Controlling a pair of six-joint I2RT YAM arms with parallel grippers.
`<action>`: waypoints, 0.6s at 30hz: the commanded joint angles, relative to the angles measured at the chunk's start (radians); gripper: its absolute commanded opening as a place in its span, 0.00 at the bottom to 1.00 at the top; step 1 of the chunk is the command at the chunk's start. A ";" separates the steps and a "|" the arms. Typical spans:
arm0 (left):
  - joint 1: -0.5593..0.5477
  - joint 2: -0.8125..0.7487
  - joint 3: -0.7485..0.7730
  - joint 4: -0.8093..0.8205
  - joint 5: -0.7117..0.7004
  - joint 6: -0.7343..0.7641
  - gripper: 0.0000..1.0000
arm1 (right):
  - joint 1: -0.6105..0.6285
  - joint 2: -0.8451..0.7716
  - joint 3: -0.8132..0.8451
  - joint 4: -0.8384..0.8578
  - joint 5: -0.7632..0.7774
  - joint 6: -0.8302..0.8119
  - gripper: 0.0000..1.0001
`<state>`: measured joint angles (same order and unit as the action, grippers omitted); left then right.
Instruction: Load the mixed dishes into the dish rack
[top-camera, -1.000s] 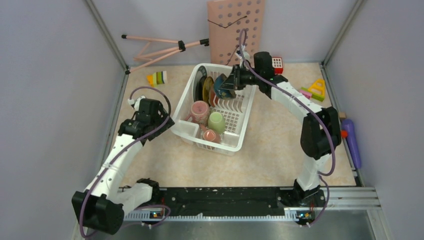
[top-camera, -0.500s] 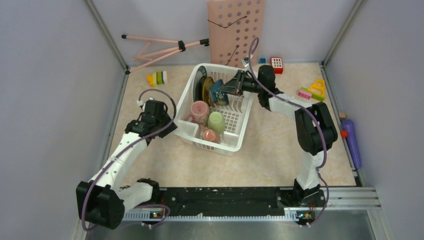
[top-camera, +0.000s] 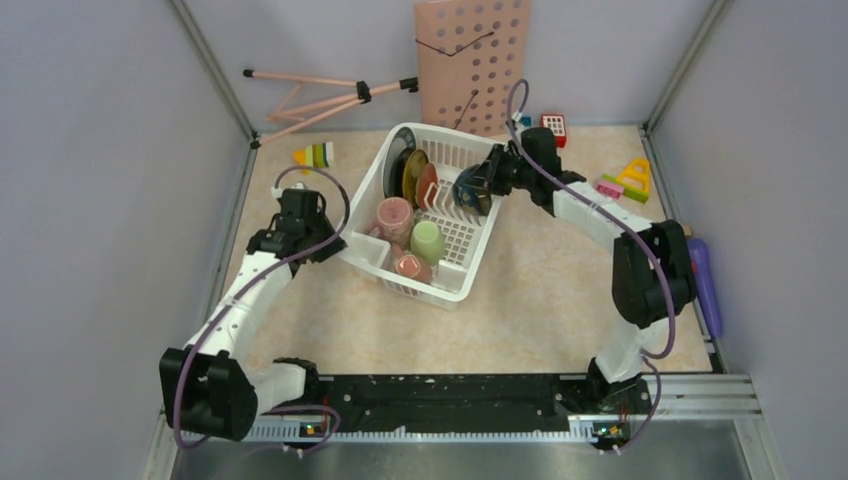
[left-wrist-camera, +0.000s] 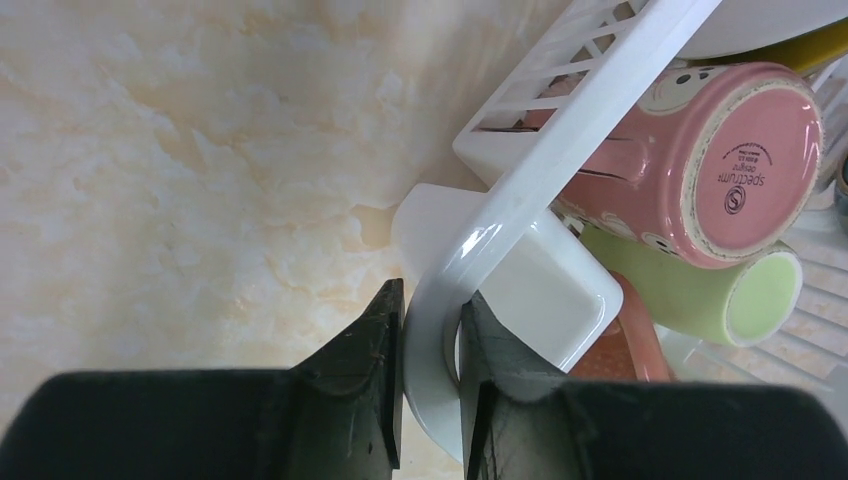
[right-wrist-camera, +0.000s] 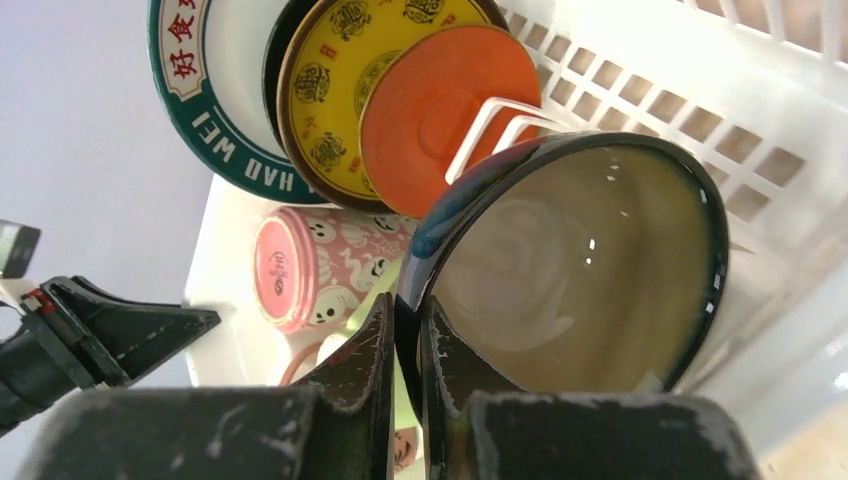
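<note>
The white dish rack (top-camera: 466, 272) stands mid-table, turned at an angle. My left gripper (top-camera: 333, 243) is shut on the rim of its near-left corner (left-wrist-camera: 560, 140), one finger on each side of the rim (left-wrist-camera: 432, 330). Over the rack's far-right part, my right gripper (top-camera: 489, 177) is shut on the rim of the bluish bowl (top-camera: 470, 188), held on edge against the white tines (right-wrist-camera: 590, 270). A green-rimmed plate (right-wrist-camera: 200, 90), yellow plate (right-wrist-camera: 330, 90) and orange saucer (right-wrist-camera: 450, 100) stand in the tines. Pink (top-camera: 394, 216), pale-green (top-camera: 428, 240) and salmon-coloured (top-camera: 408, 265) mugs lie in the rack.
A pink perforated board (top-camera: 470, 50) leans on the back wall beside a folded pink tripod (top-camera: 320, 95). Toy blocks lie at the back left (top-camera: 315, 155) and back right (top-camera: 630, 180). A purple object (top-camera: 703, 285) rests along the right edge.
My left gripper has closed onto the rack's corner rim, and the rack has shifted slightly. My right gripper has turned the bowl and moved it right, down among the tines.
</note>
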<state>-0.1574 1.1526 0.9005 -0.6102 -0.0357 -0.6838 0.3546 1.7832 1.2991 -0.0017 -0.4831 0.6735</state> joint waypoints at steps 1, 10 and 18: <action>0.040 0.105 0.053 0.098 -0.229 0.026 0.00 | -0.012 -0.149 -0.025 -0.088 0.170 -0.078 0.00; 0.040 0.252 0.133 0.261 -0.177 0.201 0.00 | 0.028 -0.363 -0.251 -0.094 0.192 -0.029 0.00; 0.040 0.374 0.192 0.428 0.143 0.385 0.00 | 0.075 -0.496 -0.331 -0.114 0.202 0.007 0.00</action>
<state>-0.1375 1.4391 1.0512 -0.3462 0.0765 -0.3908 0.4232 1.3804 0.9806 -0.0532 -0.3069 0.6682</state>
